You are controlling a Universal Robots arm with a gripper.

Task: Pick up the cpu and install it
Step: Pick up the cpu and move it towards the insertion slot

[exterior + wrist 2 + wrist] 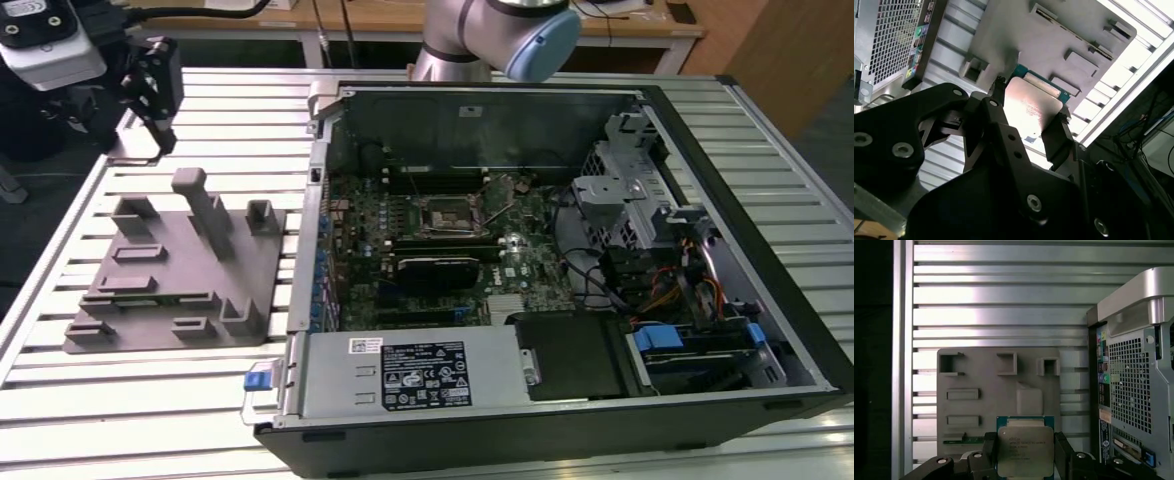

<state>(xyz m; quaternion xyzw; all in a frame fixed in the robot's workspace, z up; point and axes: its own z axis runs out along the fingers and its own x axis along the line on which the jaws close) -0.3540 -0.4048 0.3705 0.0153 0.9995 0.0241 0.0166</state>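
Observation:
The cpu, a small square chip with a pale silver top and a green rim, sits between my gripper's two black fingers, which are shut on its opposite edges. In the second wrist view the cpu shows the same way, clamped in the gripper, with the grey fixture below it. In the exterior view the gripper hangs in the air at the far left, above and behind the grey plastic fixture. The open socket lies on the motherboard inside the computer case.
The open computer case lies on the slatted aluminium table at the exterior view's right, its metal side wall close beside the fixture. Drive cages, cables and a power supply fill the case around the motherboard.

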